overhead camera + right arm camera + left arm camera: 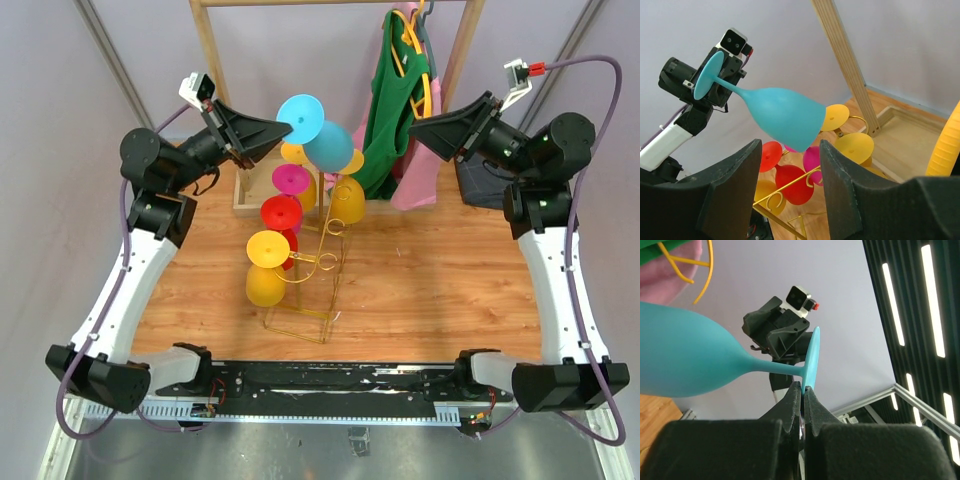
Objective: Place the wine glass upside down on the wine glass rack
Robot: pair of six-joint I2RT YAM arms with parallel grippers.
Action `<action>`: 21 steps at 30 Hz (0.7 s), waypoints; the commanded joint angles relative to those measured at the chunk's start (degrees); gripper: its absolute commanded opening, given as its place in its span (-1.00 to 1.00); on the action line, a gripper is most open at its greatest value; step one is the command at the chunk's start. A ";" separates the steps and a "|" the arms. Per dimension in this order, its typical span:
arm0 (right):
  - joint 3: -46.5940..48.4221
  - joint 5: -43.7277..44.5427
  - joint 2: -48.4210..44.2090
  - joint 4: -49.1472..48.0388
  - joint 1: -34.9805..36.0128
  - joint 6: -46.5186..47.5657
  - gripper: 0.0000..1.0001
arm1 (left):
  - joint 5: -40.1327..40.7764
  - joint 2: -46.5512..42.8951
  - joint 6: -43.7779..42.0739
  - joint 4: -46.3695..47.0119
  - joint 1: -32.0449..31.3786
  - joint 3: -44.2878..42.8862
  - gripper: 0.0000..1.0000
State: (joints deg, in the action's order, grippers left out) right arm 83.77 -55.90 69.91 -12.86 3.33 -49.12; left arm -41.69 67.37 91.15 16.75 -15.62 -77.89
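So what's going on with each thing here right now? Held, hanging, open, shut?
Teal wine glass: in the air, tipped sideways, held by the edge of its foot.
Left end effector: shut on the glass's foot.
Right end effector: open, holding nothing.
Wine glass rack: standing upright.
Other wine glasses: hanging upside down on the rack.
Green garment: hanging up.

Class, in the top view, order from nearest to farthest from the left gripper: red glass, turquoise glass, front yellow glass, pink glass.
1. Turquoise glass: foot clamped in the left gripper.
2. Pink glass: upper rack.
3. Red glass: below pink.
4. Front yellow glass: lowest, rack's left.
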 commanded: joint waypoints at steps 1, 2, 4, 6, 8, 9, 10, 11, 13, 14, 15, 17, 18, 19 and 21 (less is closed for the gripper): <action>2.20 2.01 -2.69 4.01 -0.61 5.35 0.03 | -1.86 2.74 -2.61 0.38 -2.00 -5.26 -0.99; 2.21 2.31 -2.87 4.45 -0.61 5.65 0.03 | -2.03 3.43 -2.69 0.34 -2.38 -6.08 -0.99; 2.31 2.82 -3.02 5.34 -0.67 6.26 0.03 | -2.15 4.69 -2.82 0.38 -3.30 -7.21 -1.00; 2.71 3.67 -3.19 6.92 -0.82 7.44 0.03 | -1.91 5.57 -3.06 0.38 -4.50 -7.56 -0.99; 3.09 4.23 -3.28 7.84 -1.15 8.09 0.04 | -1.67 6.30 -3.24 0.31 -5.80 -7.56 -0.99; 3.10 4.76 -3.42 8.09 -1.40 8.16 0.04 | -1.41 6.54 -3.34 0.32 -6.49 -7.48 -0.99; 3.22 5.21 -3.52 8.29 -1.74 8.19 0.04 | -1.19 6.73 -3.47 0.33 -7.25 -7.34 -0.99; 3.29 5.49 -3.61 8.37 -1.98 8.17 0.04 | -0.93 6.92 -3.63 0.30 -8.05 -7.22 -1.00; 3.54 5.89 -3.55 8.88 -2.53 8.33 0.04 | -0.44 7.25 -4.06 -0.34 -9.84 -7.21 -0.99; 3.73 6.18 -3.55 9.31 -2.80 8.46 0.04 | -0.36 7.42 -4.36 -0.83 -10.53 -7.34 -0.99; 3.77 6.46 -3.51 9.64 -3.15 8.51 0.04 | -0.20 7.42 -4.64 -1.66 -11.21 -7.36 -0.99; 3.66 6.97 -3.54 10.00 -3.52 8.45 0.04 | 0.79 7.29 -5.92 -4.08 -12.61 -7.77 -1.00; 3.57 7.02 -3.55 10.01 -3.63 8.31 0.04 | 1.39 7.22 -7.23 -6.61 -13.28 -8.48 -0.99; 3.48 7.10 -3.43 9.97 -3.68 8.14 0.04 | 2.11 7.25 -9.32 -9.93 -13.96 -9.56 -1.00; 3.19 7.27 -3.33 10.01 -3.77 7.85 0.04 | 3.45 7.01 -12.02 -13.81 -15.28 -10.55 -0.99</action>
State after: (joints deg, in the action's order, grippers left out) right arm 85.62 -50.06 67.31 -2.92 0.86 -41.82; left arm -40.82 74.98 85.14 10.11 -28.75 -84.90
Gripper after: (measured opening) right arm 0.520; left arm 0.022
